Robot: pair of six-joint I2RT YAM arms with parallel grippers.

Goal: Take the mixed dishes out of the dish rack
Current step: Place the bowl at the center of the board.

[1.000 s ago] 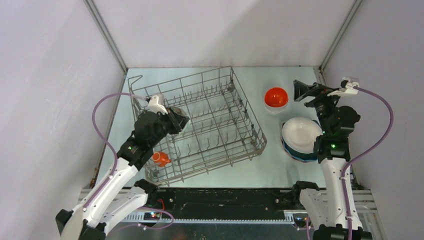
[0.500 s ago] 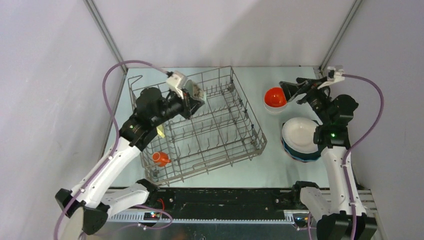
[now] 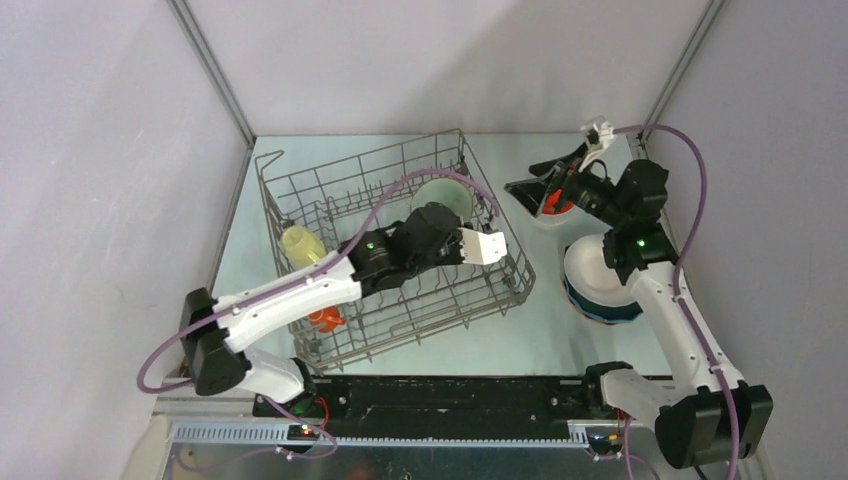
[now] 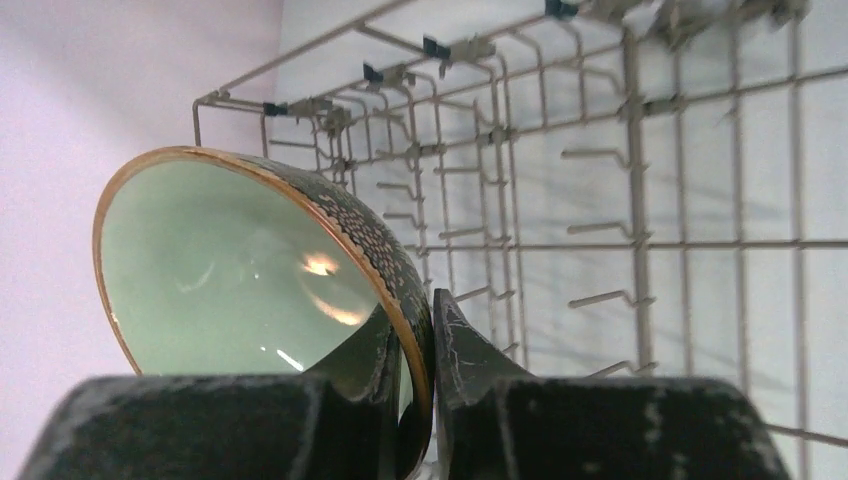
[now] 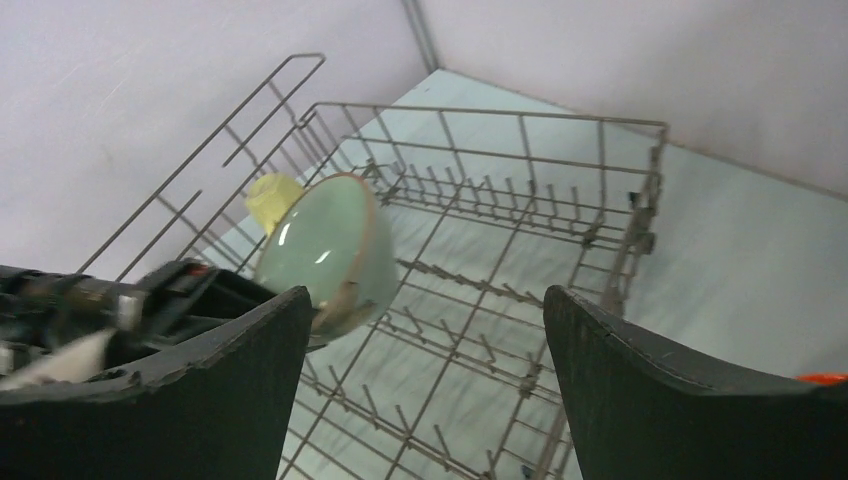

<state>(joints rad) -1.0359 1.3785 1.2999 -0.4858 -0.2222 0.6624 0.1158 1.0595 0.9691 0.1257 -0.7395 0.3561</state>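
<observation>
At mid-frame, left gripper [image 4: 428, 335], pinching the bowl [image 4: 230, 262] by its rim, should hold it out to the right gripper; right gripper [image 5: 420, 310] gapes open.

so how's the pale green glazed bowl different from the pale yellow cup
The pale green bowl is pinched at its rim by the left gripper, tilted on edge; the pale yellow cup sits in the grey wire dish rack, ungripped. The bowl is wider, with a dark patterned outside; the cup is plain. Both are pale-toned.
</observation>
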